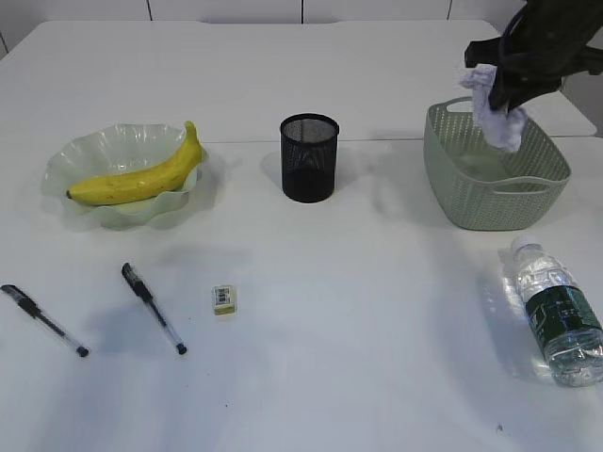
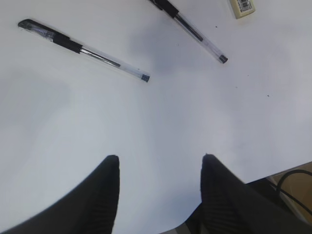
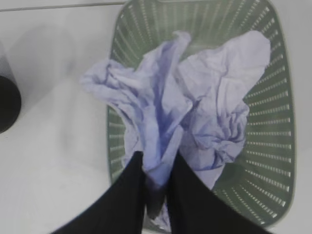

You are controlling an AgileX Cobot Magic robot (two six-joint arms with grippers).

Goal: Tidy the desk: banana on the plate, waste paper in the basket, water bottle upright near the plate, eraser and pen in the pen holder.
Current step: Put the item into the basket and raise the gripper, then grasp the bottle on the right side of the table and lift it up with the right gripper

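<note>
Nearest you, the water bottle (image 1: 558, 320) lies on its side. Your right gripper (image 3: 155, 185) pinches the crumpled waste paper (image 3: 195, 117) above the green basket (image 3: 273, 146), ready for the drop. Your left gripper (image 2: 158, 168), jaws apart and empty, hovers near two pens (image 2: 83, 48).

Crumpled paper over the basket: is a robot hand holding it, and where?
Yes. The right tool pinches the crumpled paper near its top, above the basket. The left tool holds nothing.
</note>
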